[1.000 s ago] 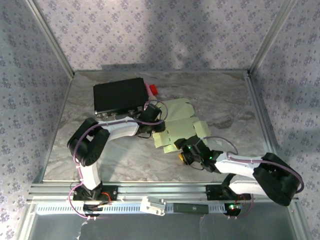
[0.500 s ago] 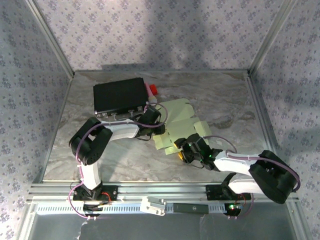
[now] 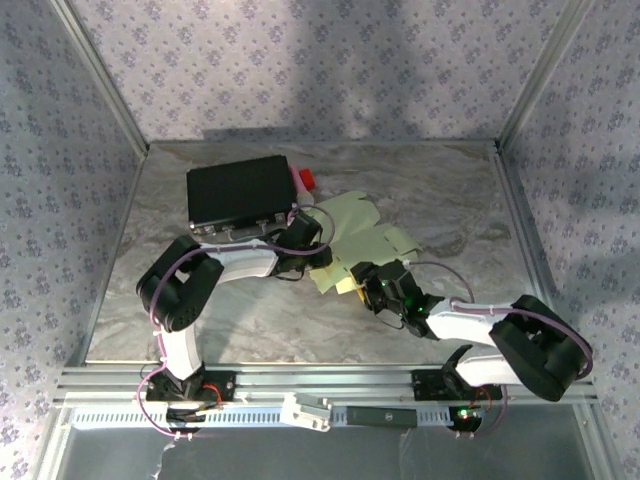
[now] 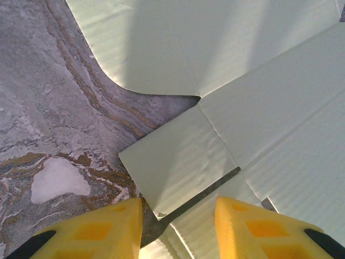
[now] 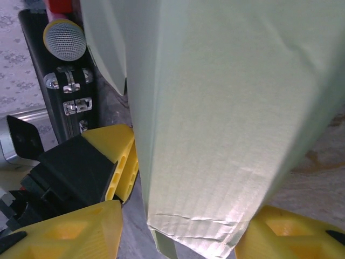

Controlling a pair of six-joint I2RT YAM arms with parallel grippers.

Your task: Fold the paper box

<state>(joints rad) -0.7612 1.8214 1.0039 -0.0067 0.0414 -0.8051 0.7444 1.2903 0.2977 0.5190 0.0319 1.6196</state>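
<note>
The paper box (image 3: 365, 235) is a pale green die-cut sheet lying mid-table, its near part raised. My left gripper (image 3: 320, 250) rests at the sheet's left edge. In the left wrist view this gripper (image 4: 178, 229) is open, and flat flaps of the paper box (image 4: 259, 108) lie beneath and between its yellow fingers (image 4: 97, 232). My right gripper (image 3: 368, 283) sits at the sheet's near edge. In the right wrist view a folded-up panel of the paper box (image 5: 226, 108) stands between the open jaws of that gripper (image 5: 178, 237), touching the right finger (image 5: 291, 237) with a gap on the left.
A flat black case (image 3: 238, 192) lies at the back left, with a small red object (image 3: 306, 179) by its right end. Its latches (image 5: 73, 105) and a round mesh-headed item (image 5: 64, 40) sit close behind the left gripper's finger (image 5: 116, 156). Bare marble table (image 3: 450, 190) extends to the right.
The right gripper has moved up and toward the back into the sheet's near edge with its jaws narrowing, and the near panel has risen. The left gripper stayed about where it was.
</note>
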